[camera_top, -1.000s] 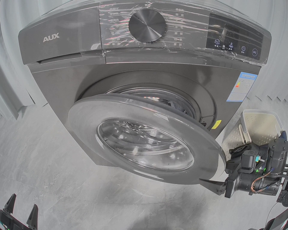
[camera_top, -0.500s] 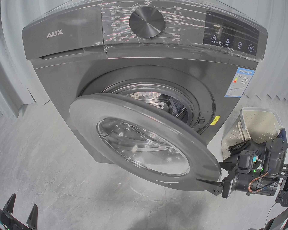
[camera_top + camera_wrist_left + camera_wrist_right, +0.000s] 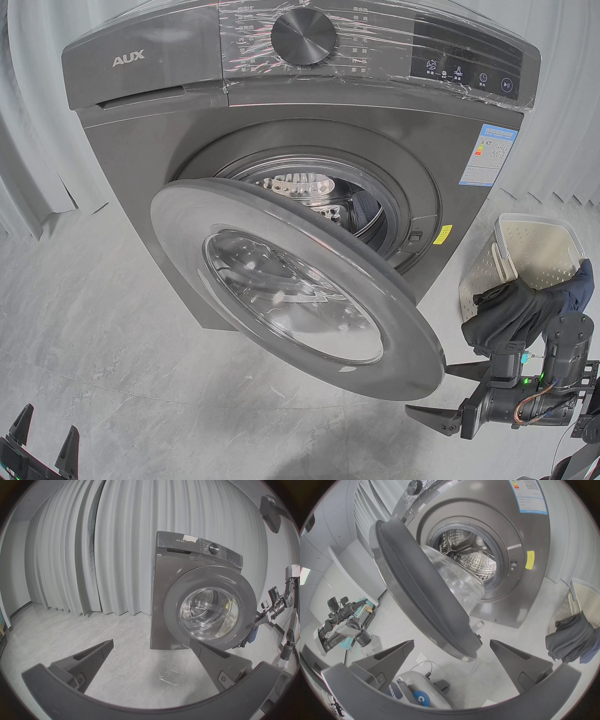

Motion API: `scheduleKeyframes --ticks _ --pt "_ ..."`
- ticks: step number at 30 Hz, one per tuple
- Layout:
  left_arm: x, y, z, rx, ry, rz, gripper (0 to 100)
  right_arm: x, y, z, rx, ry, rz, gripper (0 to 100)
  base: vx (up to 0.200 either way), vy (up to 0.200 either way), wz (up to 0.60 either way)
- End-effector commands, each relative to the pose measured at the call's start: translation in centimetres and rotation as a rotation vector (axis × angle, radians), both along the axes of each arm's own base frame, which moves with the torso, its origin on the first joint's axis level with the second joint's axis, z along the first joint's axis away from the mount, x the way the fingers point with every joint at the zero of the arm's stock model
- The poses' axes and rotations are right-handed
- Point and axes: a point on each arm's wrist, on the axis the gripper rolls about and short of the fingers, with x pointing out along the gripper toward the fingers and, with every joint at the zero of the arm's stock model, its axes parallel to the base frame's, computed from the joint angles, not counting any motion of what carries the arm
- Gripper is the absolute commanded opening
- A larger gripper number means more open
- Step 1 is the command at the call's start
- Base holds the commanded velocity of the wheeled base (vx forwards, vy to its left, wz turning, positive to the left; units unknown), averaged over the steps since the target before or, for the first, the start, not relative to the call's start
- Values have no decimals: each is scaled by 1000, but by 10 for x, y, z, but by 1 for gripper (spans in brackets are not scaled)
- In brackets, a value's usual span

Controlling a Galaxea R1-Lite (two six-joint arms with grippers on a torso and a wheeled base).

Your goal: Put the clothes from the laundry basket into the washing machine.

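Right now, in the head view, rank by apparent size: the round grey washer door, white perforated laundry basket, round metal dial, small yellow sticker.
1. round grey washer door
2. white perforated laundry basket
3. round metal dial
4. small yellow sticker
No near ties.

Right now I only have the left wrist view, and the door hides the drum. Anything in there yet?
Observer: The drum looks bare. I see metal wall and nothing lying in the part I can see.
Operator: Where's the basket?
Observer: The basket is on the floor to the robot's right of the washer, with dark clothes draped over its rim.
Operator: Right gripper holding any?
Observer: No. The right gripper is open and empty, just off the door edge, nearer the robot than the clothes.
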Motion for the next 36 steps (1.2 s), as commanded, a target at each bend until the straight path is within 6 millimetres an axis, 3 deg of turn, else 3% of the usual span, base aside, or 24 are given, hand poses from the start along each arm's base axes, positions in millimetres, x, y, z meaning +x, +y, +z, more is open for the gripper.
scheduleKeyframes --ticks 1,8,12,14,22,32,36 --pt "0 0 -5 1 6 0 100 -11 -23 -14 -49 32 -78 100 0 0 0" --pt "0 0 -4 1 4 0 100 -19 -45 -28 -122 59 -143 100 0 0 0" --pt "0 0 -5 1 6 0 100 -1 -48 -18 -100 25 -219 100 0 0 0" --pt "0 0 -4 1 4 2 100 22 -44 -9 -82 -1 -259 100 0 0 0" --pt "0 0 -5 1 6 2 100 63 -33 -3 -77 -22 -297 100 0 0 0" --pt "0 0 -4 1 4 0 100 45 -18 -11 -95 6 -194 100 0 0 0" --pt "0 0 -4 -1 6 2 100 23 -7 -6 -66 -8 -93 100 0 0 0"
